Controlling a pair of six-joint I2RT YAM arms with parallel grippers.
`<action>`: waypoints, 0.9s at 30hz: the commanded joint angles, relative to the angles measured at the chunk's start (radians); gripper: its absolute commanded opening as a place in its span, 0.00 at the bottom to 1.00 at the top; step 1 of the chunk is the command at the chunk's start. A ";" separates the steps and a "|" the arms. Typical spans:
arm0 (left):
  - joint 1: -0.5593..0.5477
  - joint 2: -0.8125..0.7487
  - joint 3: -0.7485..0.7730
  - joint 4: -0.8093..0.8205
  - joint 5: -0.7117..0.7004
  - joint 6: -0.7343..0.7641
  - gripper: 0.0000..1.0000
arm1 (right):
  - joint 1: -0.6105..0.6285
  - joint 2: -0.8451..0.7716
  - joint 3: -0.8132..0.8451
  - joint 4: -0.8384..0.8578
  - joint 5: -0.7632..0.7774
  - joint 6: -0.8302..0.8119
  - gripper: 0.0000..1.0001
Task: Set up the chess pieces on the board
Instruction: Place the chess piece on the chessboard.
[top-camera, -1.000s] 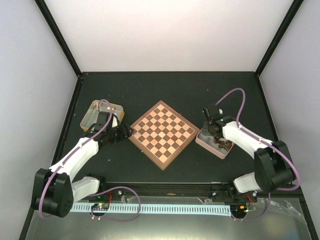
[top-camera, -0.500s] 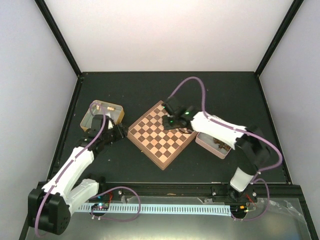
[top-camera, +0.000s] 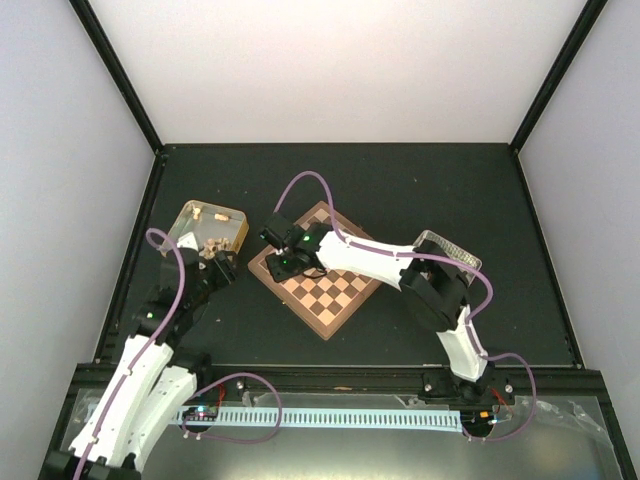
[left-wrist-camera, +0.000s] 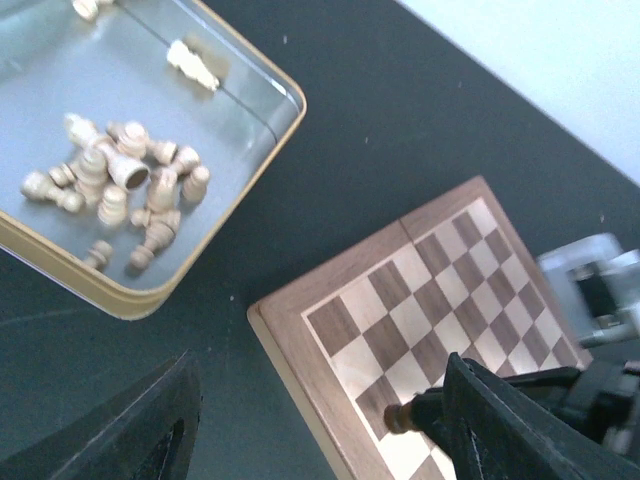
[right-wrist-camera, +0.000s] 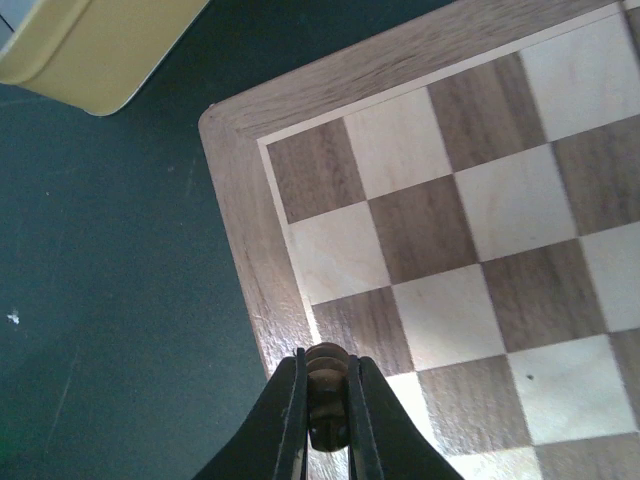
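Pale walls and black frame posts close in a dark matte table (top-camera: 420, 180), and on it a square wooden chessboard (top-camera: 330, 297) of light tan and dark brown checks with a reddish-brown rim lies turned corner-on to the arms. Just beside its left corner stands a shallow gold-coloured metal tray (left-wrist-camera: 140, 300) with a grey floor, holding a loose heap of small pale beige chess pieces (left-wrist-camera: 120, 185), most of them lying on their sides, with two more apart near its far wall.

From the right, the right claw (right-wrist-camera: 327, 370) reaches across the board to that left corner. Its two black fingers are pinched tight on one small dark brown wooden chess piece (right-wrist-camera: 326, 405), held over the outer row of squares right next to the rim. Whether the piece touches the wood cannot be told.

Above the strip of table between tray and board hangs the left claw (left-wrist-camera: 320, 385), its fingers spread wide with nothing between them. No other piece shows on the board
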 joint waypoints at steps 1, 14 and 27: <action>0.000 -0.078 -0.003 -0.035 -0.086 0.007 0.69 | 0.009 0.037 0.068 -0.079 0.036 0.011 0.01; 0.001 -0.086 0.019 -0.056 -0.095 0.026 0.71 | 0.022 0.164 0.265 -0.211 0.130 0.011 0.03; 0.001 -0.085 0.033 -0.077 -0.082 0.038 0.74 | 0.023 0.166 0.278 -0.222 0.105 0.010 0.23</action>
